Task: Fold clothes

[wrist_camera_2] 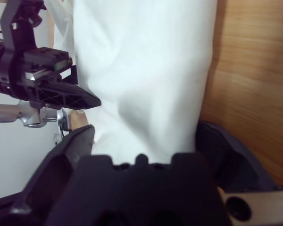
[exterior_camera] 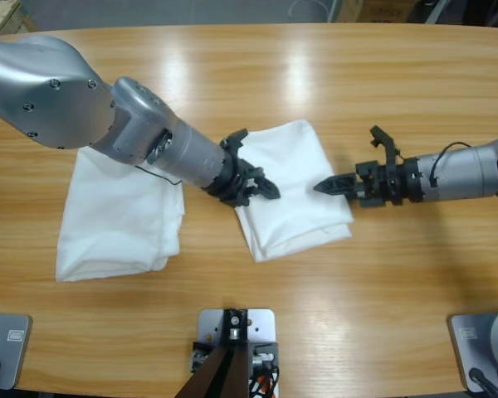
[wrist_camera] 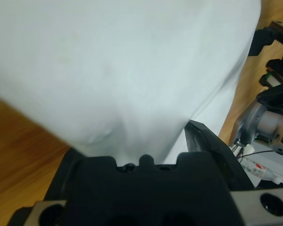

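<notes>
White cotton on wood: two T-shirts, and both grippers at the middle one.

From above I see a folded T-shirt (exterior_camera: 295, 186), plain white in a thick square, lying mid-table, and a second T-shirt (exterior_camera: 116, 220) looser and flatter well to its left, partly under the left arm's elbow; the left gripper (exterior_camera: 261, 189) sits over the folded one's left edge with jaws spread, the right gripper (exterior_camera: 322, 186) meets its right edge with jaws wide apart, and the wooden table (exterior_camera: 315, 75) shines under lamp glare. My left wrist view is mostly white cloth down to the gripper body, so I cannot tell whether fabric is nipped. My right wrist view shows cloth lying between wide-apart jaws, ungripped, and the left gripper's pointed tip against the shirt.
</notes>
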